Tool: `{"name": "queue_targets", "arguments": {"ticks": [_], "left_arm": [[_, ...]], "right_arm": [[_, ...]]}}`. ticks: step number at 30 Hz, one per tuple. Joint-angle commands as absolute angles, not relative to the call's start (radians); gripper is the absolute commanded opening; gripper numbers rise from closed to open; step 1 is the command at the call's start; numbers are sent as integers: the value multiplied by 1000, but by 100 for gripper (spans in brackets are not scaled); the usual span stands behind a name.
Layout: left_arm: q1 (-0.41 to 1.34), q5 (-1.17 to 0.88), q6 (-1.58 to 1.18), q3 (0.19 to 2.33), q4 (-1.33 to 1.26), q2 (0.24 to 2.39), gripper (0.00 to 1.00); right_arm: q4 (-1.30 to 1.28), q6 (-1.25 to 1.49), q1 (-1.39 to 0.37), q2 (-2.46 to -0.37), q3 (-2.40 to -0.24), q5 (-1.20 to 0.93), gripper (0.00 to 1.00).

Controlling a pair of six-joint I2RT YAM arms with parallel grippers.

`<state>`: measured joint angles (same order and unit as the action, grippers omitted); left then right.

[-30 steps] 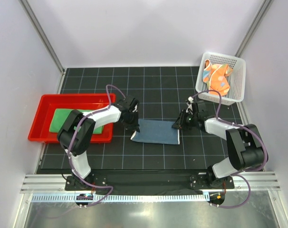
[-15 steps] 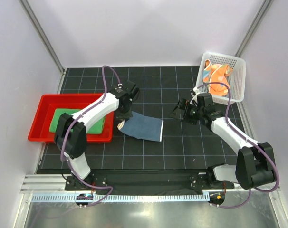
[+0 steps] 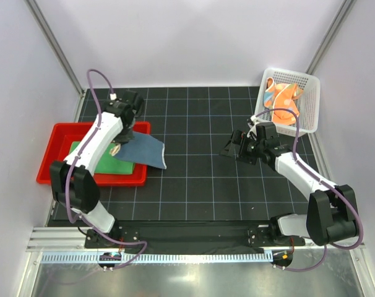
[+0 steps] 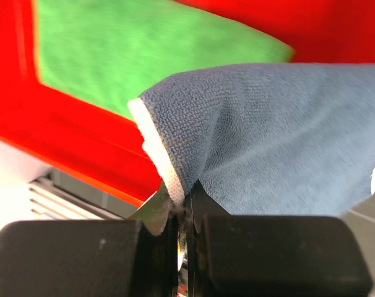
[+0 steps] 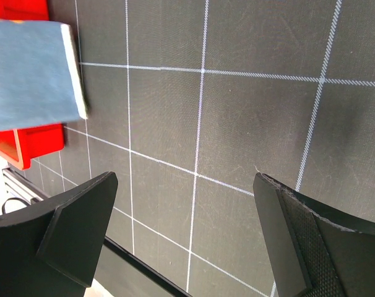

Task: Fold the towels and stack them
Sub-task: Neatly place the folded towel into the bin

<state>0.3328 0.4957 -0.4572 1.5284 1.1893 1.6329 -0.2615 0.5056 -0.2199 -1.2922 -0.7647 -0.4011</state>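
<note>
Left gripper [image 4: 182,213] pinches soft dark-blue towel [image 4: 286,142] by corner; right gripper [image 5: 184,185] wide, empty. Hold may slip, undoing fold.

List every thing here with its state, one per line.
blue towel: folded, hanging over tray rim.
green towel: flat in tray.
orange towel: crumpled in basket.
tray: holds green towel.
basket: holds orange towel.
left pincer: shut on blue towel.
right pincer: open, empty.

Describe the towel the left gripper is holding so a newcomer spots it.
Find the red tray on the left. Over its right end the left gripper pinches a blue towel. The green towel lies in the tray, the orange towel in the white basket.
</note>
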Motion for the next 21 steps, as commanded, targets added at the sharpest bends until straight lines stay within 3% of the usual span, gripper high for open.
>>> {"name": "queue_targets", "arguments": {"ticks": [1, 21], "left_arm": [[257, 589, -390, 1563, 1198, 1608, 0], [61, 652, -181, 1536, 1043, 1655, 0]], "right_arm": [[-229, 500, -216, -1299, -769, -417, 100], [-238, 472, -216, -1319, -782, -407, 100]]}}
